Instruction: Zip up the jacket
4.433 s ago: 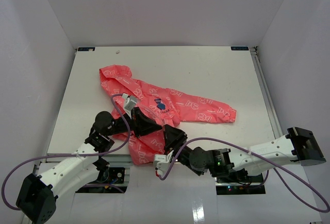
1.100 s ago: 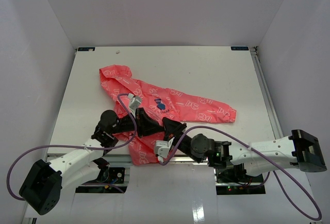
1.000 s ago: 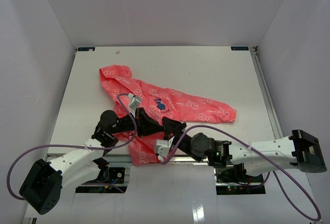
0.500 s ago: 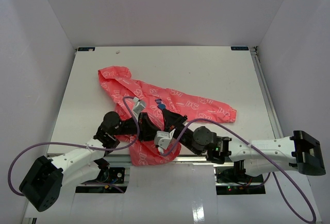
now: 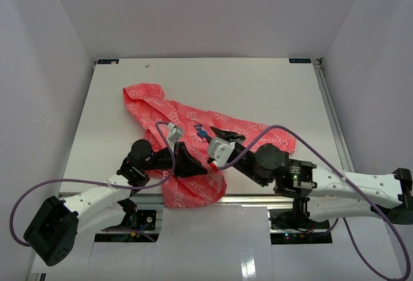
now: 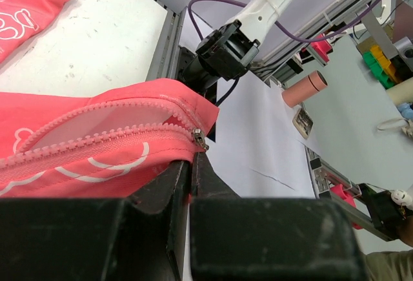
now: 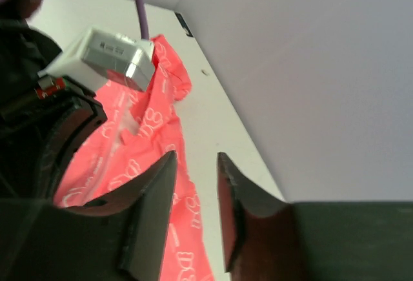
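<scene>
The coral-pink jacket lies across the table, hood at the back left and a sleeve to the right. Its lower part is bunched near the front edge. My left gripper is shut on the jacket's fabric right below the zipper slider. In the left wrist view the pink zipper teeth run left from the slider, with pale lining above them. My right gripper hovers above the jacket's middle. It is open, nothing between its fingers, with the jacket below.
The metal rail of the table's front edge runs under the bunched hem. Purple cables loop over both arms. White walls enclose the table on three sides. The left arm's white camera box sits close before the right gripper.
My right gripper has let go of the jacket, opened, and risen toward the jacket's middle. The left gripper keeps its hold and has shifted slightly right; the hem has bunched up.
</scene>
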Tool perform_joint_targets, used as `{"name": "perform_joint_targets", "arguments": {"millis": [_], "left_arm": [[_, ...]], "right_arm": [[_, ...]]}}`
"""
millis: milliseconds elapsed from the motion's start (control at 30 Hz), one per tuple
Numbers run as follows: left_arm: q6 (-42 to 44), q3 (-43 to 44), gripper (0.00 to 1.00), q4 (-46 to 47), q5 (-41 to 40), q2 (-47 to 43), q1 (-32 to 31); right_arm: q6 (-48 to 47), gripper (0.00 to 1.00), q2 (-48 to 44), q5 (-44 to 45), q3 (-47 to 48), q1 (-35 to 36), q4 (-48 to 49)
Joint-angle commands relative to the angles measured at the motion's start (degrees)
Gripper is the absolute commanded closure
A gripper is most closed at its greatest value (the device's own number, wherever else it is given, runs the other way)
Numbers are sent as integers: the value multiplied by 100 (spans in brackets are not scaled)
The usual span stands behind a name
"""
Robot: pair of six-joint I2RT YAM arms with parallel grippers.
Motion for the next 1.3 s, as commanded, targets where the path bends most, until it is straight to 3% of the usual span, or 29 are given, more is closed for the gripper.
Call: {"name": "perform_joint_targets", "arguments": {"millis": [0, 167, 467, 767, 1267], "left_arm": [[61, 35, 100, 15, -83, -43, -23], [-48, 83, 100, 139, -82, 64, -32], [-167, 134, 100, 147, -48, 98, -32], [-320, 135, 100, 196, -15, 3, -32], [-473, 56, 100, 296, 48, -186, -32]], "right_arm": [[1544, 55, -584, -39, 387, 287, -1766], [1537, 35, 20, 1286, 322, 802, -2330], [530, 23, -148, 2323, -681, 2123, -1340], [-338, 22, -143, 2462, -1371, 2440, -564], [-2402, 24, 470, 3011, -2337, 2516, 2183]]}}
